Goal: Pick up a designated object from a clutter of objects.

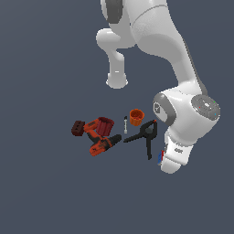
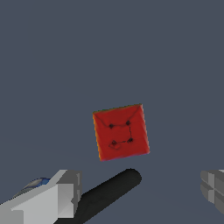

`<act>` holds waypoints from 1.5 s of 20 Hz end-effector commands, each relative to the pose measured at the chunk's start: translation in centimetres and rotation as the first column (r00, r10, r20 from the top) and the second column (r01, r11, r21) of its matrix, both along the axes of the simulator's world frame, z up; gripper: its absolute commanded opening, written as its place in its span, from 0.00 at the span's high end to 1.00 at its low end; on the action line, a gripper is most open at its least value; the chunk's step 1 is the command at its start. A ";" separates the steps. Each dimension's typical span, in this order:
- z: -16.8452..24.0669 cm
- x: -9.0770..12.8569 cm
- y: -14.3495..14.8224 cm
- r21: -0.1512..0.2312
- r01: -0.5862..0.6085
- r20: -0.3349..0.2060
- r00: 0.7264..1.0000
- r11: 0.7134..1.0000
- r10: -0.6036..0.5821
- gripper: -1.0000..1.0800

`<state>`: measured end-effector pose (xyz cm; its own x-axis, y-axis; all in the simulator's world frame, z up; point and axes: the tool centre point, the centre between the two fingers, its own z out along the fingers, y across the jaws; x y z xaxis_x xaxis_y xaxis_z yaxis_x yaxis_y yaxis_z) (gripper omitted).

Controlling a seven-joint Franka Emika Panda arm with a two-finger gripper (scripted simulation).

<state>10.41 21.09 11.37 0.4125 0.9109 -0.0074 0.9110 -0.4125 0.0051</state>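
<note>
Your arm (image 1: pixel 183 68) is the biggest thing in shot, its wrist low over the floor. Gripper (image 2: pixel 140 192) has fingers (image 2: pixel 61 197) spread wide apart, nothing between them. The puzzle cube (image 2: pixel 121 131) sits just beyond the fingertips, red face up — in the exterior view only a red-blue sliver (image 1: pixel 160 156) shows beside the hand. The rest lies further out on the exterior view's left: power drill (image 1: pixel 101 141), black clamp (image 1: pixel 145 135) nearest the hand, dark red cup (image 1: pixel 105 125), orange cup (image 1: pixel 136 117), dark red block (image 1: pixel 78 128), white screw (image 1: pixel 125 123).
</note>
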 end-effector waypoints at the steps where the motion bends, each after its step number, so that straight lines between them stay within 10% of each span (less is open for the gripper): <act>1: -1.2 0.1 1.0 0.003 -0.055 0.000 0.998 0.998 0.055 0.04; 28: -8.0 0.1 2.5 0.009 -0.135 -0.002 0.991 0.991 0.135 0.04; 29: -8.0 0.1 2.5 0.009 -0.135 -0.002 0.991 0.991 0.135 1.00; 30: -8.0 0.1 2.5 0.009 -0.135 -0.002 0.991 0.991 0.135 1.00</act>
<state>10.45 23.54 3.32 0.2863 0.9581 -0.0010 0.9581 -0.2863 -0.0007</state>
